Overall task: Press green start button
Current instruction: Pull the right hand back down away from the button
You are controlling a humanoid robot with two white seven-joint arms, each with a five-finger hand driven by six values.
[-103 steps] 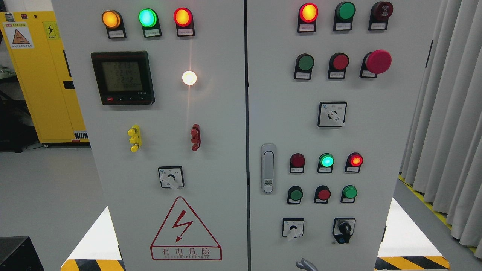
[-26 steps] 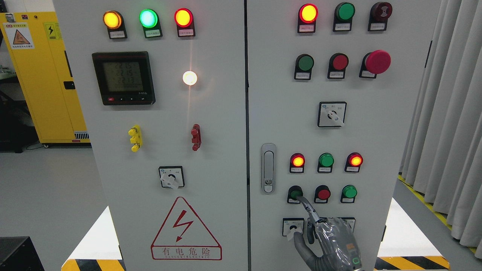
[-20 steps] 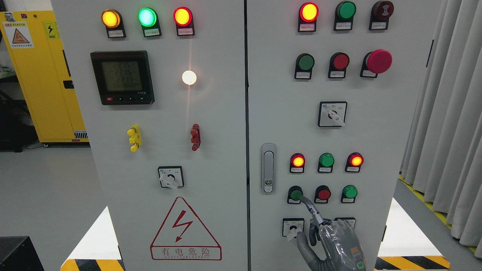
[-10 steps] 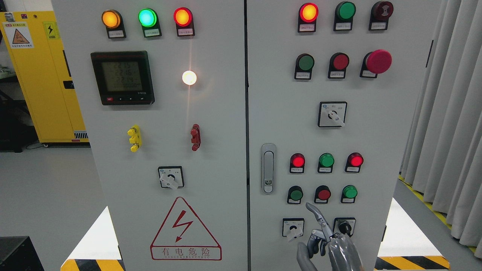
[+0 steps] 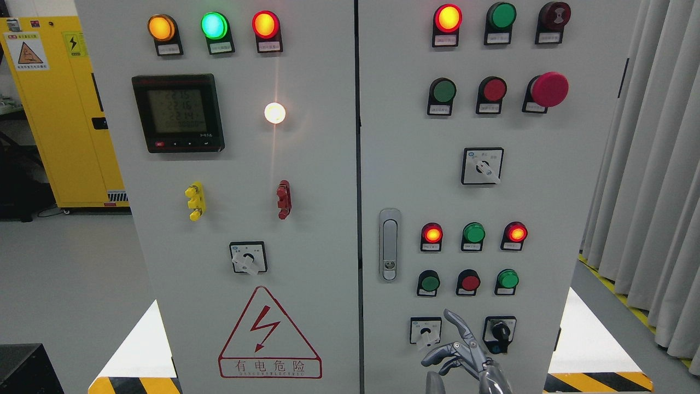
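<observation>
green button [image 5: 430, 283]: lower part of the right cabinet door, leftmost in a row of three push buttons; nothing touching it.
same row: red button [image 5: 470, 283] in the middle, second green button [image 5: 508, 279] at the right end.
robot hand [image 5: 462, 358]: right one, entering at the bottom edge below the button row; index finger [image 5: 458, 324] stretched up and to the left, tip short of the buttons and clear of them; other fingers half curled; holds nothing.
left arm: out of view.
lamps above the row: red lamp [image 5: 432, 233] lit, green lamp [image 5: 473, 233] dark, red lamp at right [image 5: 516, 233] lit.
switches below the row: white-handled rotary switch [image 5: 425, 331] just left of the hand, black-knob switch [image 5: 499, 332] just right of it; index finger rises between the two.
door latch [image 5: 389, 244]: grey, upright, left of the lamps near the door edge.
upper right door: large red mushroom button [image 5: 549, 89]; another rotary switch [image 5: 482, 166] under it.
left door: digital meter [image 5: 178, 113] with lit digits, too small to read; three lit lamps across the top; red warning triangle [image 5: 269, 334] low down.
surroundings: yellow cabinet [image 5: 60, 109] far left; grey curtain [image 5: 651, 164] at right.
</observation>
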